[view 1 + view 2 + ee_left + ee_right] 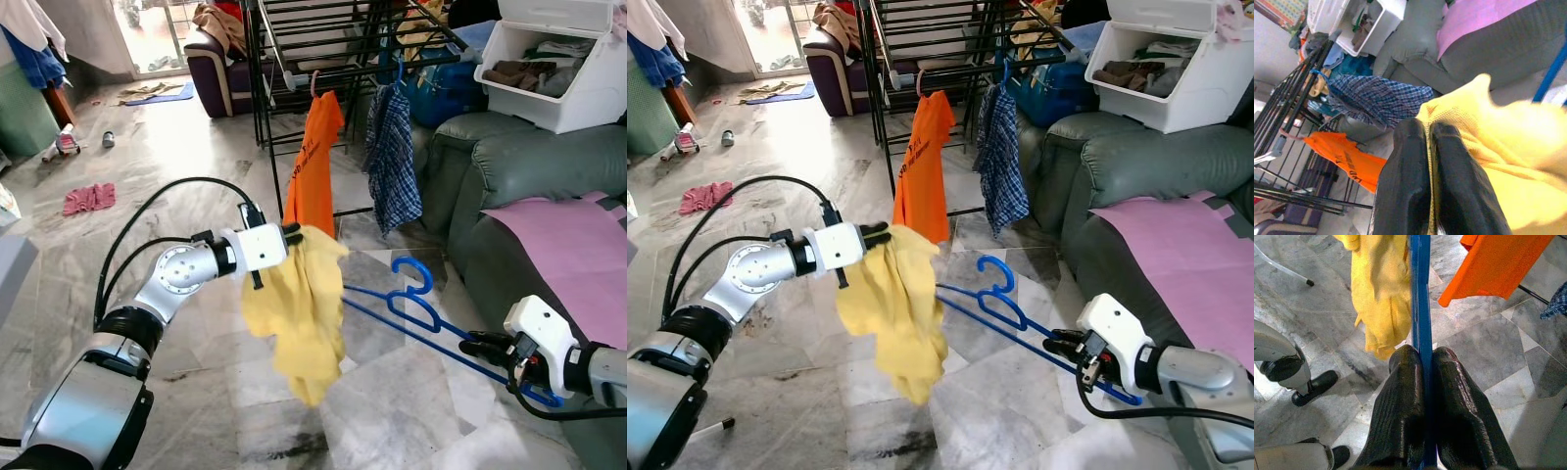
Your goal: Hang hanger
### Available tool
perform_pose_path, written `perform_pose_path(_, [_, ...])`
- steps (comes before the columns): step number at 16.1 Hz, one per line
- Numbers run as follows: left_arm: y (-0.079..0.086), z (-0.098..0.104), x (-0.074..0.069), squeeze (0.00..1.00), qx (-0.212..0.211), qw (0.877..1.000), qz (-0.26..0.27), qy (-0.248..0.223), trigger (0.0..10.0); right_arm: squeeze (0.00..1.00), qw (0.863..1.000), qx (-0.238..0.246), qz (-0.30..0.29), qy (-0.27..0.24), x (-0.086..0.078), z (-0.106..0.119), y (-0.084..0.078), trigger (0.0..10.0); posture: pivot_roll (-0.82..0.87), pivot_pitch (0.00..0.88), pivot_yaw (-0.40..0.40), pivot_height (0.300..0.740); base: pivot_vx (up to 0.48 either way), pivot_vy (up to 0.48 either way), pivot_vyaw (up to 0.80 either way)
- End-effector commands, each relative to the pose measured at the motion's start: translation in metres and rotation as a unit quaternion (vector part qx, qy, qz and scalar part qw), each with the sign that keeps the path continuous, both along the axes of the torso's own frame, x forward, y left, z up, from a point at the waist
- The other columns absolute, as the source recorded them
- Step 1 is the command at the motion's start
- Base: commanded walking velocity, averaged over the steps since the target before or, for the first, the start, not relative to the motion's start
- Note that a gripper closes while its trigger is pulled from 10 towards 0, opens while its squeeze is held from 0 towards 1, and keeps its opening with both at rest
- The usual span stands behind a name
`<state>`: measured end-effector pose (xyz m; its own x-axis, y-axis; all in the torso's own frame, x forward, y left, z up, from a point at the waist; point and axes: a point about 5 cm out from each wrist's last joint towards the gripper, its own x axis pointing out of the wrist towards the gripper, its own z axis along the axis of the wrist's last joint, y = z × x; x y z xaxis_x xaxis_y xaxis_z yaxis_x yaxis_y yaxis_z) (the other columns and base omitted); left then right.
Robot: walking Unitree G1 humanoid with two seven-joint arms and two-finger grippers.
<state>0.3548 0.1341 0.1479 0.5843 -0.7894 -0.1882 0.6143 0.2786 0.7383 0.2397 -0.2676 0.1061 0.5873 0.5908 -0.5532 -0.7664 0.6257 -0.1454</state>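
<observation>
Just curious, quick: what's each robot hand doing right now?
Left gripper: shut on the yellow cloth.
Right gripper: shut on the blue hanger.

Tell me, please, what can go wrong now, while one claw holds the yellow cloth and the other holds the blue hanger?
1. The left claw pinches only a small fold of the yellow cloth, so the cloth may slip to the floor.
2. The right claw holds the blue hanger at its far end; the hanger may twist or sag when the cloth is threaded on.
3. The drying rack already carries an orange shirt, and the hanger hook could snag it.
</observation>
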Motion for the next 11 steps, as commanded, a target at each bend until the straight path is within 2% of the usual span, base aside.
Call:
perform_pose_path(1, [-0.003, 0.012, -0.001, 0.0, -0.021, 0.999, -0.018, -0.026, 10.0, 0.0, 1.0, 0.003, 0.005, -0.012, 0.004, 0.002, 0.004, 10.0, -0.04, 0.0, 0.062, 0.74, 0.0, 0.0, 0.0])
perform_pose_path(3, [-0.011, 0.017, -0.002, 0.0, -0.04, 0.998, -0.032, -0.042, 10.0, 0.0, 1.0, 0.012, 0.01, -0.007, 0.004, -0.002, 0.009, 10.0, -0.03, 0.0, 0.06, 0.74, 0.0, 0.0, 0.0])
perform_pose_path(6, [-0.016, 0.017, -0.002, 0.0, -0.043, 0.997, -0.036, -0.044, 10.0, 0.0, 0.999, 0.021, 0.023, 0.005, 0.001, -0.005, 0.014, 10.0, -0.04, 0.0, 0.062, 0.74, 0.0, 0.0, 0.0])
perform_pose_path(9, [-0.007, 0.014, 0.002, 0.0, -0.019, 0.999, -0.01, -0.037, 10.0, 0.0, 0.999, 0.013, 0.028, 0.019, -0.007, 0.003, 0.005, 10.0, -0.05, 0.0, 0.071, 0.74, 0.0, 0.0, 0.0])
perform_pose_path(11, [-0.001, 0.016, 0.005, 0.0, -0.019, 0.999, 0.009, -0.039, 10.0, 0.0, 0.999, 0.018, 0.037, 0.035, -0.012, 0.007, 0.002, 10.0, -0.05, 0.0, 0.071, 0.74, 0.0, 0.0, 0.0])
